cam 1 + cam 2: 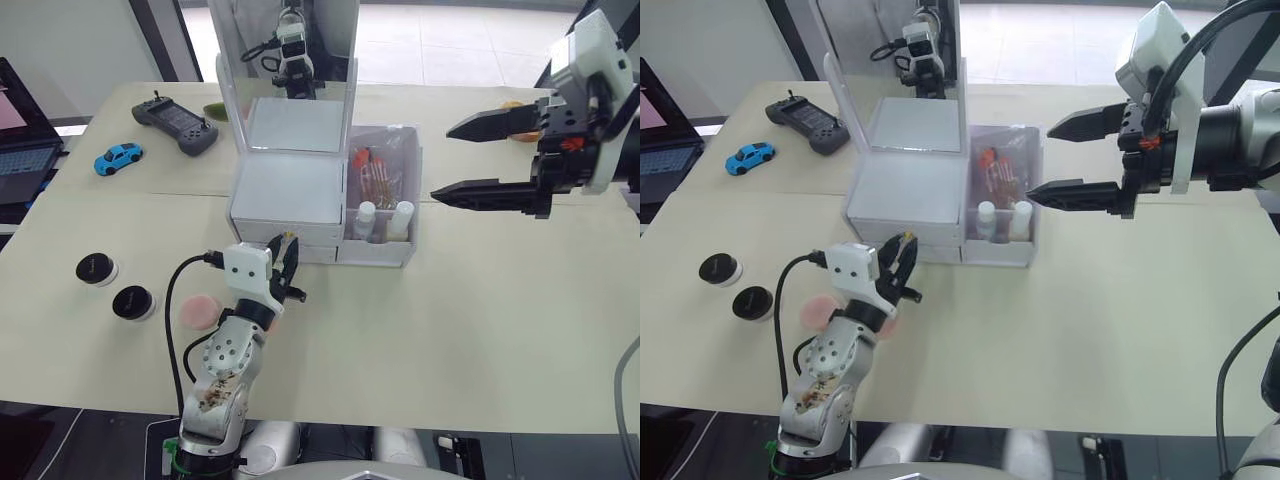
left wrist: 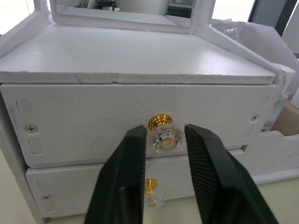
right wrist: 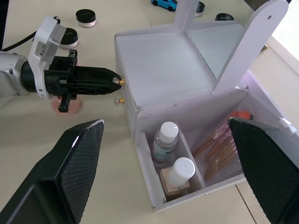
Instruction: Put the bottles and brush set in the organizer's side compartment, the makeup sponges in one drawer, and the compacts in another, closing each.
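the side compartment (image 3: 154, 186) is already filled: the two bottles (image 3: 164, 140) stand in its front cells and the brush set (image 3: 219, 147) leans behind them; the step in hand is judged to be the opening of a drawer for the makeup sponges (image 1: 197, 310), which lie on the table (image 1: 450, 340) beside the left arm; the compacts (image 1: 97, 269) rest further to the left, apart from the organizer (image 1: 290, 190); the left gripper (image 2: 163, 140) is held level at the upper drawer's gold knob (image 2: 163, 133), its fingers slightly apart on either side of the knob and not seen to be clamped on it; a closing of the fingers and a straight pull outward are called for next; the right gripper (image 1: 480, 160) is held raised beside the side compartment, its fingers spread wide and nothing gripped.
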{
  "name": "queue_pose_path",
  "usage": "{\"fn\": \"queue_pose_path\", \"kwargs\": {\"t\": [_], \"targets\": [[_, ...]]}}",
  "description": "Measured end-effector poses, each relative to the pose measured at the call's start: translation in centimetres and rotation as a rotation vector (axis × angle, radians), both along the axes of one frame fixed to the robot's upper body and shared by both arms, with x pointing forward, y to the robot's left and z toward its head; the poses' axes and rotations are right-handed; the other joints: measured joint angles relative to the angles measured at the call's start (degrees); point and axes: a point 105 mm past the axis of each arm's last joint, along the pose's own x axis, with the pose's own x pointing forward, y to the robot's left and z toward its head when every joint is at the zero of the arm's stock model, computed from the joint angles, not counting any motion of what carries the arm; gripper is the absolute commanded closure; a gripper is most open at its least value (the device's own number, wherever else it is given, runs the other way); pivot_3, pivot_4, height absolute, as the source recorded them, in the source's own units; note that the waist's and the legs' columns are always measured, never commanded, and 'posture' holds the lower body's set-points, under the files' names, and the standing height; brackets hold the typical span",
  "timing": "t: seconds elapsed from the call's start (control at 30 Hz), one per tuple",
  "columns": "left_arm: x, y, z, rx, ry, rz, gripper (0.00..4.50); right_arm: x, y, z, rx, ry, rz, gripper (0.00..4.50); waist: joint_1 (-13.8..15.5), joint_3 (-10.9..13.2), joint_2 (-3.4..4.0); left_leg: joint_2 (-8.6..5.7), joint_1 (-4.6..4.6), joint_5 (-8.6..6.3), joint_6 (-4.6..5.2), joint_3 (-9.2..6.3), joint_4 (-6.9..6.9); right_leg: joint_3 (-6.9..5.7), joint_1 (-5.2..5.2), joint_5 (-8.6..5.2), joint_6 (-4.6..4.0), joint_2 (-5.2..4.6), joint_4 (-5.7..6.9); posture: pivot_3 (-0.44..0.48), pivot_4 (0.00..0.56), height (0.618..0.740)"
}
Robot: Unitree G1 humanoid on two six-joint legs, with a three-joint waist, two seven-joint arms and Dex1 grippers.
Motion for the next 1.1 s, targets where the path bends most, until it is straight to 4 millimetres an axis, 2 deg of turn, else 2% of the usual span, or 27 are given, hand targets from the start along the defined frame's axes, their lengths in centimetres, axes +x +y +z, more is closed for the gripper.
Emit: {"fn": "queue_pose_path", "kwargs": {"t": [0.23,0.6,0.77,0.97,1.03,1.1], "targets": [[-0.9,0.5,-0.2,0.008,0.008,-0.015,3.96,0.3,-0.3,-0.3,0.003,-0.009,0.002,0.00,-0.05,0.00,-0.01,0.01,0.01,0.00,0.00,0.01,-0.03,0.02,-0.02,0.00,0.00,0.02,-0.02,0.000,0.150,0.734],[-5.7,1.5,-0.4,0.051,0.086,-0.058,3.96,1.2,0.5,-1.2,0.067,0.006,0.081,0.00,-0.19,0.05,-0.08,0.03,0.06,-0.02,0.03,0.09,-0.12,0.18,-0.03,0.00,0.00,0.05,-0.06,0.000,0.150,0.734],[-7.7,1.6,-0.5,0.064,0.138,-0.088,3.96,1.7,0.6,-2.2,0.100,0.022,0.109,0.00,-0.09,0.07,-0.09,0.04,0.07,-0.03,0.05,0.12,-0.14,0.23,-0.03,0.00,0.00,0.14,-0.08,0.000,0.150,0.734],[-8.6,1.5,-0.6,0.035,0.185,-0.124,3.96,1.9,0.8,-3.2,0.118,0.030,0.137,0.00,0.14,0.10,-0.06,0.03,0.08,-0.04,0.07,0.14,-0.15,0.25,-0.02,0.00,0.00,0.27,-0.11,0.000,0.150,0.734],[-8.6,1.6,-0.7,0.019,0.195,-0.128,3.25,1.9,0.9,-3.2,0.121,0.026,0.139,0.00,0.06,0.10,-0.07,0.05,0.11,-0.05,0.07,0.15,-0.15,0.28,-0.01,0.00,0.00,0.32,-0.14,0.000,0.150,0.734],[-8.9,1.5,-0.7,-0.033,0.217,-0.166,2.78,2.1,1.4,-3.3,0.128,0.023,0.145,0.00,-0.09,0.10,-0.07,0.11,0.12,-0.05,0.07,0.18,-0.16,0.32,-0.02,0.00,0.00,0.36,-0.13,0.000,0.150,0.734]]}}
